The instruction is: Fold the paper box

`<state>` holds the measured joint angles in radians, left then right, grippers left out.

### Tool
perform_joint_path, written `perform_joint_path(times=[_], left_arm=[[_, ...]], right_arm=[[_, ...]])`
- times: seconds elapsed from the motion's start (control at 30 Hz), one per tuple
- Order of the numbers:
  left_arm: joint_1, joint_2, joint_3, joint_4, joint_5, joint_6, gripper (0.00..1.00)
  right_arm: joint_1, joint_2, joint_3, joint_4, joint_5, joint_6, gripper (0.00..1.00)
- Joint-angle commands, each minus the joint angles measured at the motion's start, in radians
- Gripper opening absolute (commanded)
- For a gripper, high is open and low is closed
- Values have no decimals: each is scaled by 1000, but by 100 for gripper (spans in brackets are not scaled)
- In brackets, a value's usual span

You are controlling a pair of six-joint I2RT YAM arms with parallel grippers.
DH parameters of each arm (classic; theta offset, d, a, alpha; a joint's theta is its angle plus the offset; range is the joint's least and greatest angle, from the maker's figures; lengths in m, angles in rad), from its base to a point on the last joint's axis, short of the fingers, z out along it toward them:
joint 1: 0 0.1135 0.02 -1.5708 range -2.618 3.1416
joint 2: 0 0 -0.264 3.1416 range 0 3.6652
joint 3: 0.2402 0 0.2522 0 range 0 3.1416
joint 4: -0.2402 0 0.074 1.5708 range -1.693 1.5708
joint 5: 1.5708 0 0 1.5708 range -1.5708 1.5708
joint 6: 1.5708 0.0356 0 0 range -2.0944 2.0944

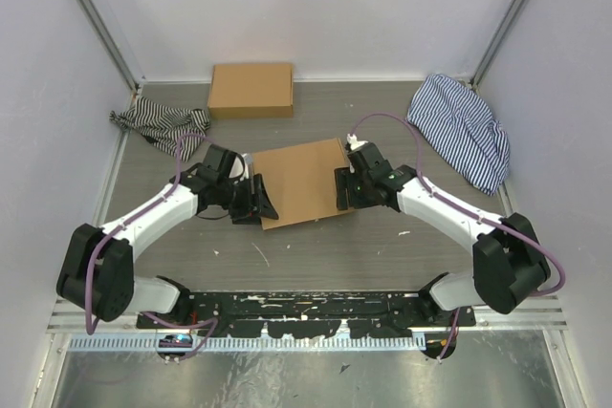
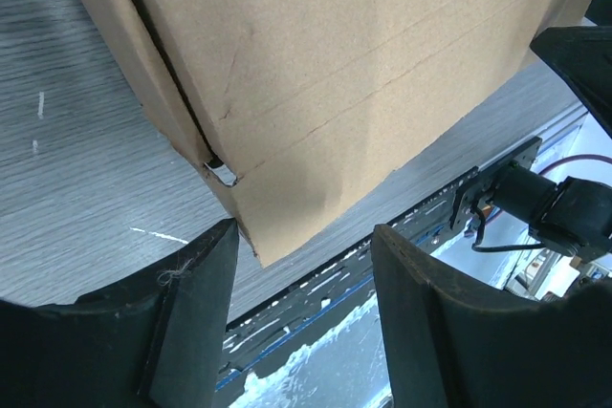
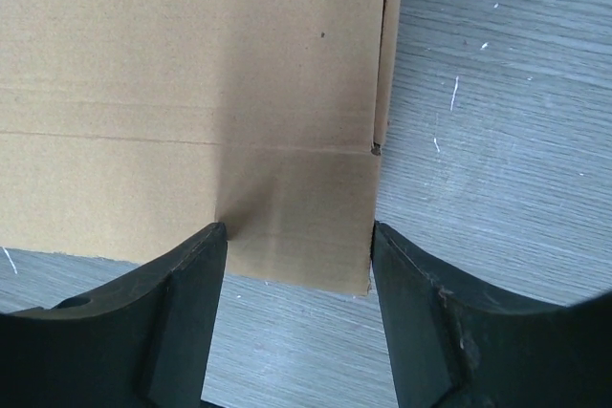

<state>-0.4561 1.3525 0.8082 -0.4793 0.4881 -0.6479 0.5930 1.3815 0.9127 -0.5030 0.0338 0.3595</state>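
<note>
Two hands, one paper box and three other items on one grey table (image 1: pixel 316 255), listed from the left as seen from above.

1. Striped cloth (image 1: pixel 158 124), black and white, crumpled at the far left of the table.
2. Second cardboard box (image 1: pixel 251 90), plain brown and closed, at the far edge just right of that cloth. It is well apart from the paper box.
3. My left hand (image 1: pixel 256 196), at the near left corner of the paper box, fingers (image 2: pixel 191 312) spread wide and nothing clamped. My wrist camera shows the box corner in the gap between them; whether it touches either one, I cannot tell.
4. Paper box (image 1: pixel 304 182), plain brown, mid-table between my two hands and turned slightly askew. Creases cross its top face, and a small slit shows at the left corner.
5. My right hand (image 1: pixel 342 188), at the box's right edge, fingers (image 3: pixel 182 312) likewise wide apart, gripping nothing. The box corner lies between them.
6. Blue-and-white striped cloth (image 1: pixel 461 128), bunched at the far right.
</note>
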Motion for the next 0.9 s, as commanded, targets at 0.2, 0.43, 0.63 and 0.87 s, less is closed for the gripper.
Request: perform_joint_path(times=[0.2,0.43,0.63,0.87], left_arm=[[8,43,-1,41,-29,31,64],[8,87,-13,42,-76,58,63],[8,71,-12,4,-162,73,63],[8,7,-13,-42,-265,88,64]], right_arm=[[8,56,-39,140,13,-6,66],[8,84,-43,152,49,-2,66],[8,121,-46,150,95,11,66],[8,27,-48,108,64,23,70]])
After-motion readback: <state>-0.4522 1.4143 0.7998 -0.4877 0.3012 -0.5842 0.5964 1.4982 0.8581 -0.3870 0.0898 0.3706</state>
